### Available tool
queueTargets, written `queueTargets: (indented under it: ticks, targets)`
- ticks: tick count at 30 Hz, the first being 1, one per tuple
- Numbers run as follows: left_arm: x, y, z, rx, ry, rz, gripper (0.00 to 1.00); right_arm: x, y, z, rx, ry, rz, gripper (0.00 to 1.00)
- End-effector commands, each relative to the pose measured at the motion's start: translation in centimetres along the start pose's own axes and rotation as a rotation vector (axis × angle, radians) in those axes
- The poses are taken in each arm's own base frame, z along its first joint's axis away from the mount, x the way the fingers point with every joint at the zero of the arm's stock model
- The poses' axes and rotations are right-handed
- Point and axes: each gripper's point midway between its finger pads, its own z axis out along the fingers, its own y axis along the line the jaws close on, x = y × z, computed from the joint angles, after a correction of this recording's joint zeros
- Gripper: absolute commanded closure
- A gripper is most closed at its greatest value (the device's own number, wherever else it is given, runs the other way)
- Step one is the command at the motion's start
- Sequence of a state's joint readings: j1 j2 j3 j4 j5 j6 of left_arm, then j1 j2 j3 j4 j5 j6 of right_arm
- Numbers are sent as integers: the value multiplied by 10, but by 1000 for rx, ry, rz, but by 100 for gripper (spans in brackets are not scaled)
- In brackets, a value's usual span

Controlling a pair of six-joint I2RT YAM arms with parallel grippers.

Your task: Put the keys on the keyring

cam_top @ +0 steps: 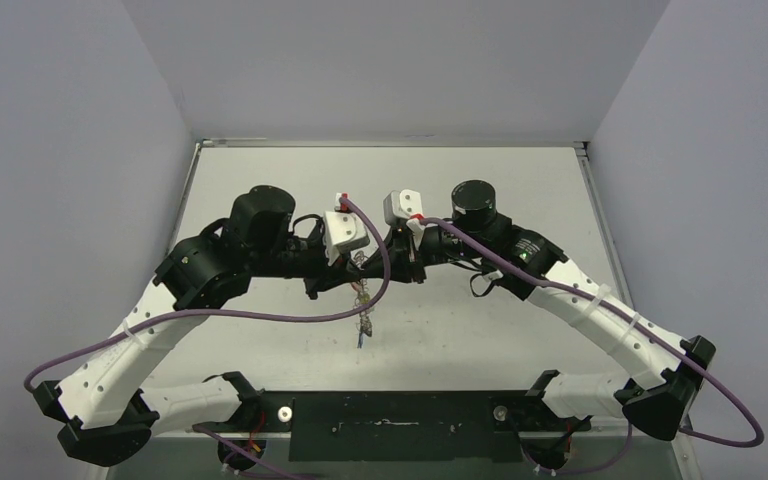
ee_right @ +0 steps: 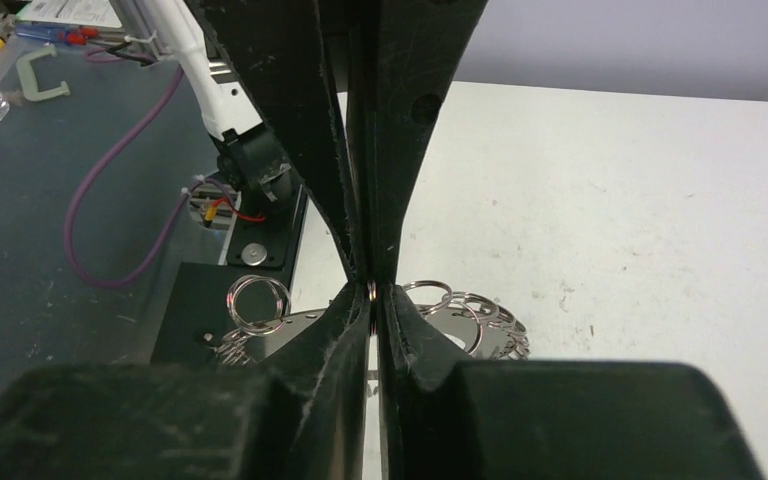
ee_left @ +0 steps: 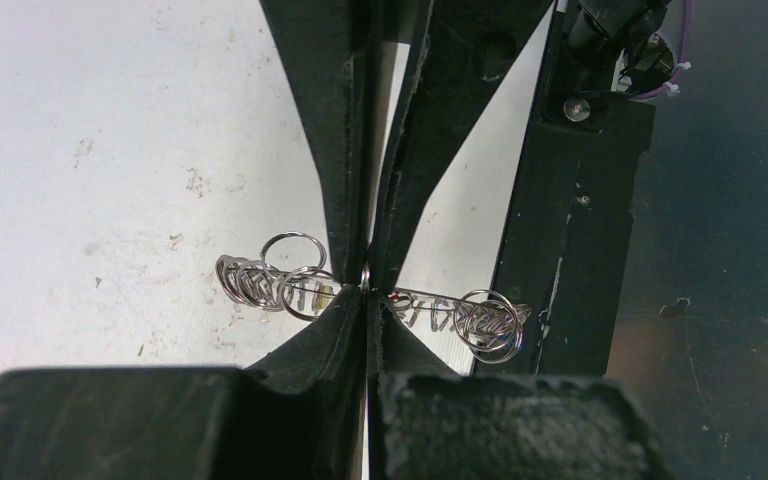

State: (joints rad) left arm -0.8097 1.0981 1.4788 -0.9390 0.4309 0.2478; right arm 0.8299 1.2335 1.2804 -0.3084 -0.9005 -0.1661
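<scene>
Keyring (ee_left: 270, 285) hangs edge-on in the air between the two arms, above the table (cam_top: 480, 330), touching nothing but fingers. One rim is clamped flat in the left gripper (ee_left: 368, 290). Right beside it the right gripper (ee_right: 372, 292) pinches a thin wire loop (its fingers all but meeting). A strand with a blue tip (cam_top: 360, 340) dangles beneath, too small to call a key. My worry is that if the arms pull or twist against each other, a loop may bend or the ring may spring from one grip and drop. No container is on the table.
</scene>
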Motion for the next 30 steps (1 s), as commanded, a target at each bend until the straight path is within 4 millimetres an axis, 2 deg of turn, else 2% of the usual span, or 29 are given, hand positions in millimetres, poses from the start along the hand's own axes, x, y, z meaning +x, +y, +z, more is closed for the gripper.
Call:
queueTargets:
  ticks: [1, 7, 8, 12, 14, 21, 25, 30]
  targets:
    - [-28, -4, -6, 13, -108, 51, 100, -27, 2, 2, -19, -61, -49, 100]
    - [-25, -2, -8, -13, -125, 43, 100, -34, 2, 0, -4, -97, -51, 100]
    - [-26, 0, -9, -32, -138, 37, 97, -37, 2, -1, 1, -111, -51, 100]
    - [-27, 6, -18, -111, -235, 27, 68, -52, 1, -6, 34, -194, -56, 100]
    - [-29, 7, -23, -145, -297, 28, 64, -61, 1, -9, 51, -249, -62, 100]
    - [-34, 6, -36, -203, -516, 18, 61, -84, 6, -20, 57, -394, -65, 100]
    - [-43, 3, -46, -208, -629, 19, 63, -96, 10, -24, 48, -453, -71, 100]
    - [-48, 4, -47, -210, -654, 26, 70, -99, 11, -25, 43, -459, -65, 100]
